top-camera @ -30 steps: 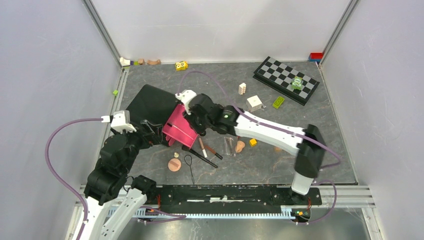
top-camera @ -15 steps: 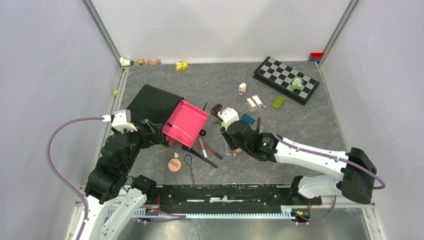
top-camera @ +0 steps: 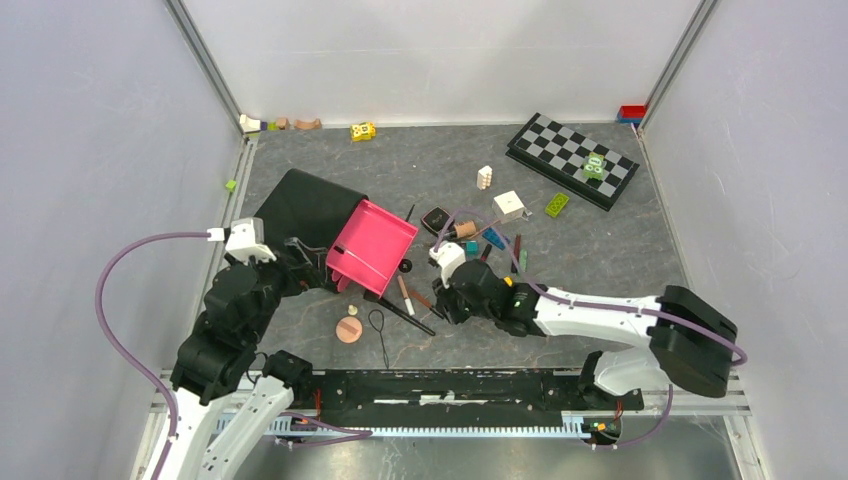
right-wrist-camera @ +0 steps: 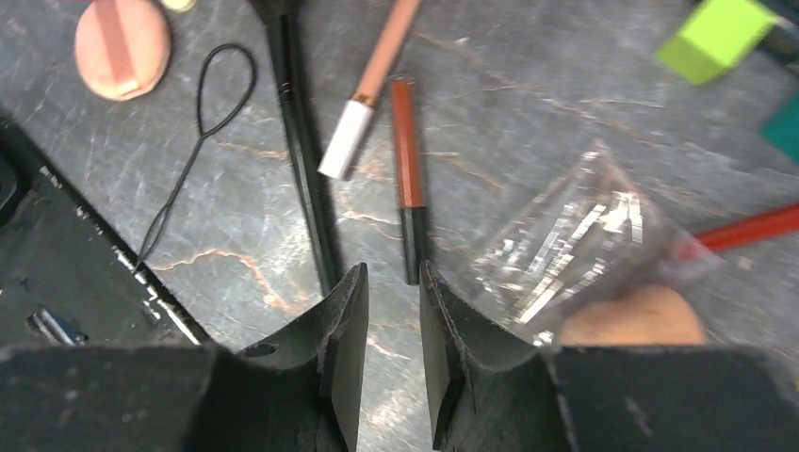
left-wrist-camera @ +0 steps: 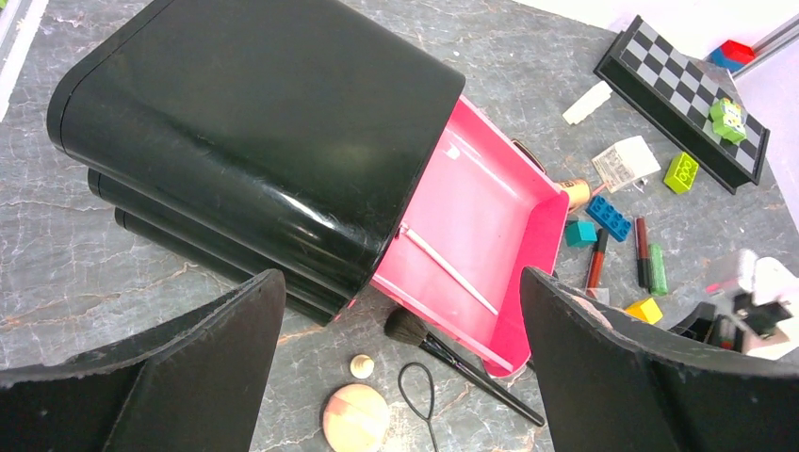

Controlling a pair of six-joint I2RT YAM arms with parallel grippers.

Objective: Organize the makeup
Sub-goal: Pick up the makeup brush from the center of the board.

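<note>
The left gripper [left-wrist-camera: 400,282] is hanging with its fingers spread wide and nothing between them. It is looking down on a black box [left-wrist-camera: 264,132] that is lying on the grey table [left-wrist-camera: 85,273] with its pink drawer [left-wrist-camera: 481,235] standing pulled out. The makeup is lying loose on the table, in front of that drawer and off to its right. A black brush [left-wrist-camera: 452,358] is lying just beside the drawer's front edge, and a peach puff [left-wrist-camera: 355,419] and a black hair loop [left-wrist-camera: 417,391] are resting near it. The right gripper [right-wrist-camera: 391,348] is hovering low over the table with its fingers narrowed to a slim gap. It is gripping nothing, and bare table is showing between them. Just ahead of its tips a red-brown pencil [right-wrist-camera: 407,169] is lying with its black end pointing at the gap. A peach pencil with a white cap [right-wrist-camera: 372,89] is lying just beside it. On the other side a clear plastic case [right-wrist-camera: 565,254] is sitting right beside a peach sponge [right-wrist-camera: 631,315]. Further back, a black compact [top-camera: 436,218], a dark red tube [left-wrist-camera: 641,250] and a green tube [left-wrist-camera: 657,268] are lying among coloured blocks [left-wrist-camera: 611,217], near a white cube [top-camera: 509,205] and a chessboard [top-camera: 570,158].
</note>
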